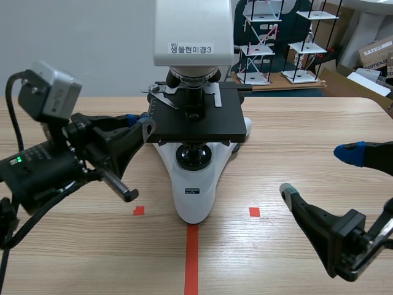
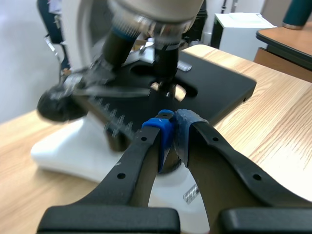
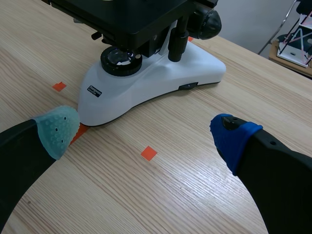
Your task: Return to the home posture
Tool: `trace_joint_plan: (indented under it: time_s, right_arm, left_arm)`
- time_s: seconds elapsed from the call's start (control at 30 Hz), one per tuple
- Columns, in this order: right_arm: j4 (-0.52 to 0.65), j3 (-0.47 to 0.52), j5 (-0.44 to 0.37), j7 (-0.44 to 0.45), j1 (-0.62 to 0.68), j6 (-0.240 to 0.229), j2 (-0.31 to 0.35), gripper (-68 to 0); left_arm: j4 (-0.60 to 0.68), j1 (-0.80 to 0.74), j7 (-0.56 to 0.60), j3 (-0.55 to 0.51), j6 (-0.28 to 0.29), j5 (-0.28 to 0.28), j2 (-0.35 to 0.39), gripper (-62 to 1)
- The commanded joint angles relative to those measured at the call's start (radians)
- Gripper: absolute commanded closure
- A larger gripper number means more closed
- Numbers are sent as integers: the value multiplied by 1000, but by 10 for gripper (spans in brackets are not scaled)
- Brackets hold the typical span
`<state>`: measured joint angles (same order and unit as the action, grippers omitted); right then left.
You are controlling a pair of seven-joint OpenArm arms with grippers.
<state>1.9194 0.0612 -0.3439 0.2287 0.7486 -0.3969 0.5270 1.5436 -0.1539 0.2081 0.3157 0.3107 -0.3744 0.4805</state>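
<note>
Though the microscope [image 1: 193, 153] stands at the middle of the table [image 1: 288, 123], its white head [image 1: 193, 24] is cut off above a label [image 1: 191, 47], and in the left wrist view it blurs — only the black stage [image 2: 214, 90] reads clearly. The left gripper [image 1: 142, 126], pads pressed together on nothing, sits at the stage's left edge; whether it touches is hard to tell. The right gripper [image 1: 316, 172] hangs over the table — fingers spread wide, well apart from the microscope.
</note>
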Motion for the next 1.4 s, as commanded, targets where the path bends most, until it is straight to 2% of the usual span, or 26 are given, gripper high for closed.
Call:
trace_joint_plan:
  time_s: [0.0, 0.1, 0.23, 0.3, 0.4, 0.47, 0.53, 0.67, 0.87, 1.37]
  right_arm:
    - [12, 4, -7, 14, 2, 5, 10, -589]
    - [12, 4, -7, 14, 2, 5, 10, -589]
    - [12, 4, -7, 14, 2, 5, 10, -589]
    - [12, 4, -7, 14, 2, 5, 10, -589]
    - [12, 4, -7, 14, 2, 5, 10, -589]
    - [12, 4, -7, 14, 2, 5, 10, -589]
    - [12, 4, -7, 14, 2, 5, 10, -589]
    - [12, 4, -7, 14, 2, 5, 10, -589]
    - [12, 4, -7, 14, 2, 5, 10, -589]
    - [12, 4, -7, 14, 2, 5, 10, -589]
  left_arm:
    - [51, -57, 29, -40, 0, -5, 15, -17]
    - [100, -166, 61, -109, 5, 9, 26, -58]
    - [172, -330, 140, -215, 7, 130, 25, -216]
    - [202, -411, 201, -255, 6, 163, 25, -305]
    - [229, -518, 316, -296, 5, 165, 24, -406]
    - [235, -575, 388, -320, -2, 194, 24, -455]
    - [238, -619, 431, -340, -6, 223, 24, -502]
    - [238, -681, 473, -377, -38, 222, 24, -623]
    - [239, -716, 468, -429, -38, 222, 24, -623]
    - [239, -716, 446, -430, -38, 222, 24, -623]
